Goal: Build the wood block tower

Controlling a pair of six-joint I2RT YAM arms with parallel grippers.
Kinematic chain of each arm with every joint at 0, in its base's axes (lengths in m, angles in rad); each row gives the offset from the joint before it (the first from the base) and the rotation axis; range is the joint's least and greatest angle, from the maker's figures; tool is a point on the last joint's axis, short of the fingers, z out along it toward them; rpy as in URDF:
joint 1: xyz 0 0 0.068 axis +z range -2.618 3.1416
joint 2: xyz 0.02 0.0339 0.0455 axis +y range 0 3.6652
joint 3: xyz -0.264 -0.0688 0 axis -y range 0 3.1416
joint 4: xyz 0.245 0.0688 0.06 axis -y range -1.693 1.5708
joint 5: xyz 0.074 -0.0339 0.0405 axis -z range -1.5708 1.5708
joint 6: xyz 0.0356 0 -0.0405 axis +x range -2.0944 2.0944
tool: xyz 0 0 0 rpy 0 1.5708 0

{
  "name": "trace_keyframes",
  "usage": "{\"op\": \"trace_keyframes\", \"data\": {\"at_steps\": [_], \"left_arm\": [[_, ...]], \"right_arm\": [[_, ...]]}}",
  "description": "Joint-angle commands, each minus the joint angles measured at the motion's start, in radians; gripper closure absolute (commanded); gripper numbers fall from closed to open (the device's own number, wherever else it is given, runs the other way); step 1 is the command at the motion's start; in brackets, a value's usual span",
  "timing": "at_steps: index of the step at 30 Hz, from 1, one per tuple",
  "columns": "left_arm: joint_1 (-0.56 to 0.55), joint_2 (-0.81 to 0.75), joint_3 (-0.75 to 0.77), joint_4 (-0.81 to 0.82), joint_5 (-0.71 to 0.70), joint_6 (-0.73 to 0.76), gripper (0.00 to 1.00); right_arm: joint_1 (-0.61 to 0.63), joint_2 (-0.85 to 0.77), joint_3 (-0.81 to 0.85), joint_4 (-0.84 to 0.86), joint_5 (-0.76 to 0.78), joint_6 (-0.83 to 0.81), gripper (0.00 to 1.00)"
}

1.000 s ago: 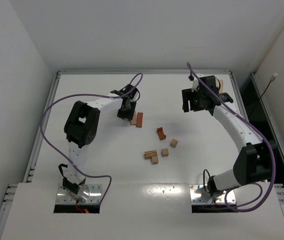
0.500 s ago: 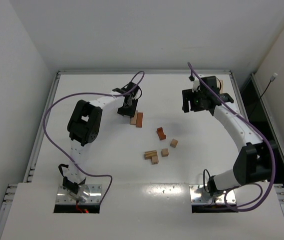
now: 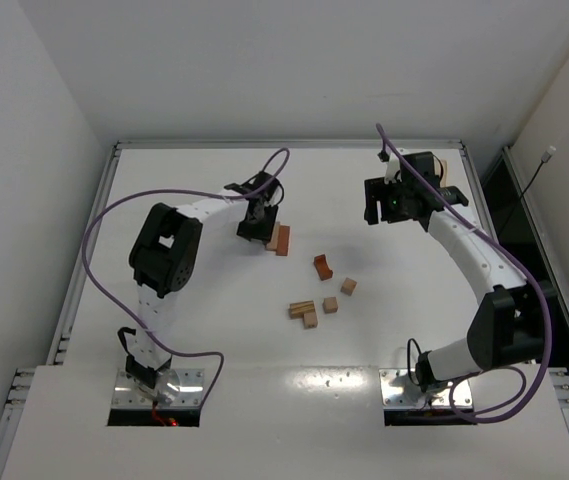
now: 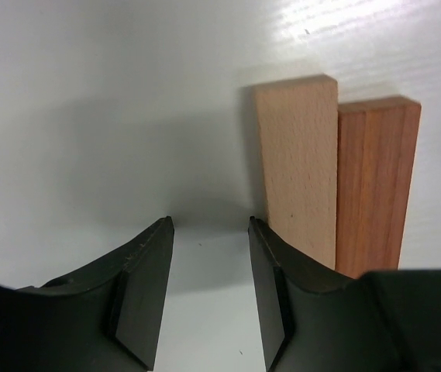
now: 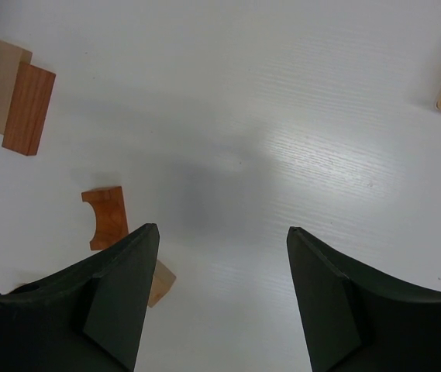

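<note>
we are looking at a glossy white table (image 3: 214, 300) boxed by plain white walls (image 3: 264, 70). smooth blocks (image 3: 304, 310) are lying loose mid-table; a tan bar (image 4: 298, 170) is touching a grained red bar (image 4: 375, 186). left gripper (image 4: 209, 240) is gaping empty beside them; right gripper (image 5: 222, 240) is hanging open.

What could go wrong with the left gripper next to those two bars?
The left gripper is open over bare table with both bars outside its fingers, so closing here would likely grab nothing. The tan bar touches the reddish-brown bar, so a sideways correction may shove both or pinch the pair.
</note>
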Motion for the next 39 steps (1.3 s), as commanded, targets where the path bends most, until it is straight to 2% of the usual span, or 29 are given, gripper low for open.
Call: {"op": "trace_keyframes", "data": {"at_steps": [1,9,16,19,26,28,30,31,32,36,39], "left_arm": [[-0.028,-0.033,-0.048,-0.015,0.058,-0.017,0.59],[-0.049,-0.053,-0.048,-0.015,0.076,-0.026,0.59],[-0.038,-0.086,-0.078,-0.015,0.033,-0.026,0.58],[0.004,-0.096,-0.078,-0.006,0.033,0.015,0.58],[0.121,-0.051,0.050,-0.006,0.042,0.116,0.58],[0.141,-0.027,0.090,-0.006,0.082,0.141,0.60],[0.153,0.004,0.153,-0.017,0.091,0.141,0.69],[0.153,0.018,0.178,-0.026,0.101,0.141,0.77],[0.153,0.042,0.217,-0.035,0.110,0.141,0.79],[0.153,0.079,0.277,-0.035,0.165,0.179,0.83],[0.153,0.124,0.326,-0.035,0.232,0.276,0.83]], "right_arm": [[-0.003,-0.006,-0.002,0.036,-0.009,0.012,0.37],[0.006,-0.006,-0.002,0.046,-0.009,0.012,0.37],[0.006,-0.006,-0.002,0.055,-0.018,0.012,0.35],[0.006,-0.015,-0.012,0.055,-0.018,0.012,0.35],[0.006,-0.015,-0.012,0.055,-0.028,0.012,0.35],[0.006,-0.015,-0.012,0.055,-0.028,0.012,0.35],[0.006,-0.015,-0.012,0.055,-0.028,0.012,0.35],[0.006,-0.015,-0.022,0.055,-0.028,0.012,0.35],[0.006,-0.015,-0.022,0.055,-0.028,0.012,0.35],[0.006,-0.015,-0.022,0.055,-0.039,0.012,0.35],[0.006,-0.015,-0.022,0.064,-0.065,0.003,0.35]]}}
